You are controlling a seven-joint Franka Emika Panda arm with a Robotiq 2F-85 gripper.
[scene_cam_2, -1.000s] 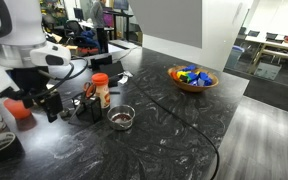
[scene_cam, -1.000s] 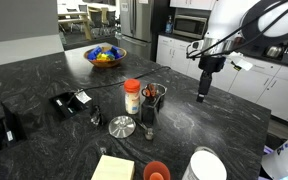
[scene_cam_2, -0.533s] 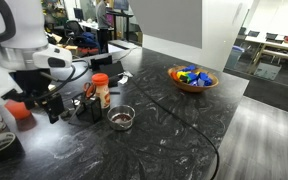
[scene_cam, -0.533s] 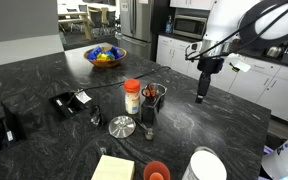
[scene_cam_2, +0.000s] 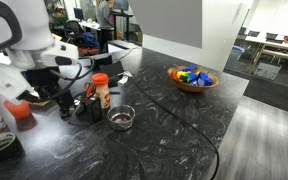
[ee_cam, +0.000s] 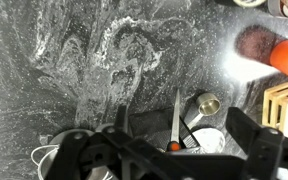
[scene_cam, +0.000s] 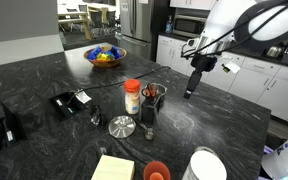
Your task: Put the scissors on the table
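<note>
The scissors (scene_cam: 150, 93) stand in a black mesh cup (scene_cam: 157, 103) near the middle of the black marbled table (scene_cam: 44, 75), red-orange handles showing at the rim. They also show in an exterior view (scene_cam_2: 89, 90). In the wrist view the scissors (ee_cam: 174, 122) lie below, between my fingers. My gripper (scene_cam: 190, 90) is open and empty, hanging above the table beside the cup and apart from it. It also shows in an exterior view (scene_cam_2: 64, 107) and in the wrist view (ee_cam: 159, 150).
A white bottle with an orange lid (scene_cam: 132, 97) stands against the cup. A metal measuring cup (scene_cam: 122, 126), an orange-red cup (scene_cam: 156, 172), a white jug (scene_cam: 206, 165), black items (scene_cam: 69, 102) and a fruit bowl (scene_cam: 105, 55) are on the table.
My gripper has moved sideways toward the black mesh cup and tilted a little. It stays open. The scissors and cup have not moved.
</note>
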